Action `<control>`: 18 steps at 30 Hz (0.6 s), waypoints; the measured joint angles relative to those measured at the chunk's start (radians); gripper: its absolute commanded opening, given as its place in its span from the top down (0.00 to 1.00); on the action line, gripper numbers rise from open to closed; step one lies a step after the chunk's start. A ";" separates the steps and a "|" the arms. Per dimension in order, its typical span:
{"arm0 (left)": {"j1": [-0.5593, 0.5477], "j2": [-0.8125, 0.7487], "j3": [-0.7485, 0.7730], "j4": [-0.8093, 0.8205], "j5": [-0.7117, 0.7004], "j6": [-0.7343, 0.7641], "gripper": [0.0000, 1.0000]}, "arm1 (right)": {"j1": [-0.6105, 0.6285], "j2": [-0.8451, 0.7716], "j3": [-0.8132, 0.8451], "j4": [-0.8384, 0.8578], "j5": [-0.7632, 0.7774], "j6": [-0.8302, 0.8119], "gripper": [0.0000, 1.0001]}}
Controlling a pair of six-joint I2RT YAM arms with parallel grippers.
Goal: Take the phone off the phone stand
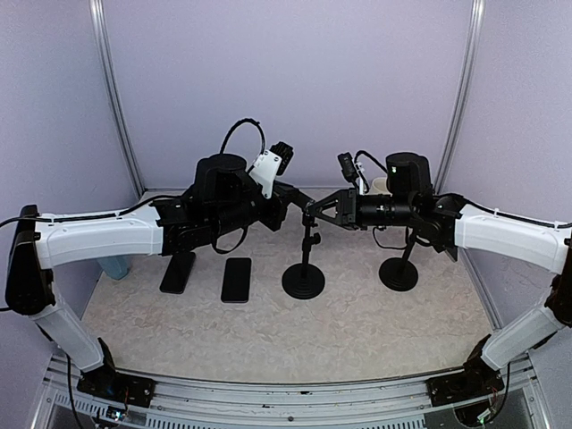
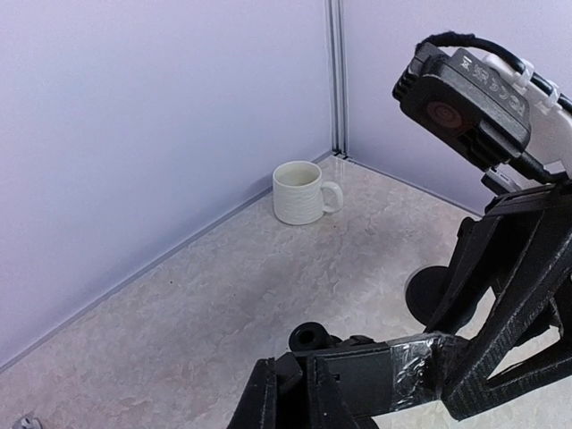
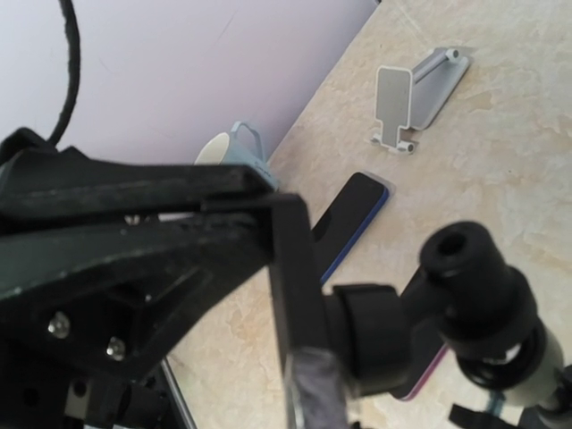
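Note:
The black phone stand (image 1: pixel 303 279) stands mid-table, and both grippers meet at its head. In the left wrist view a dark flat slab, apparently the phone (image 2: pixel 357 366), lies in front of the stand's knob (image 2: pixel 313 338). My left gripper (image 2: pixel 293 393) is shut on the slab's near edge. My right gripper (image 1: pixel 315 211) comes in from the right, and its taped finger (image 3: pixel 315 393) lies against the slab (image 3: pixel 293 286) beside the stand's clamp (image 3: pixel 371 344). It looks shut on the stand's head, with its other finger hidden.
Two other phones (image 1: pixel 177 273) (image 1: pixel 236 279) lie flat at the left. A second black stand (image 1: pixel 399 273) is at the right. A white mug (image 2: pixel 299 192) sits in the back corner. A grey folding holder (image 3: pixel 411 103) lies on the table.

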 measured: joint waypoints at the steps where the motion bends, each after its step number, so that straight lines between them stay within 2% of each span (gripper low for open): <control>1: 0.000 0.000 0.000 0.000 0.000 0.001 1.00 | 0.000 0.000 0.000 0.000 0.001 0.000 0.76; 4: 0.002 0.000 0.000 0.003 0.000 0.003 1.00 | 0.000 0.000 0.001 -0.002 0.003 -0.008 0.53; 9: 0.011 0.010 0.000 0.026 0.006 0.007 1.00 | 0.000 -0.003 0.003 -0.037 0.049 -0.033 0.31; 13: 0.034 0.023 0.008 0.048 0.018 0.005 1.00 | -0.002 -0.024 0.000 -0.076 0.091 -0.057 0.21; 18: 0.069 0.041 0.019 0.076 0.032 -0.008 1.00 | -0.014 -0.093 -0.026 -0.090 0.118 -0.071 0.18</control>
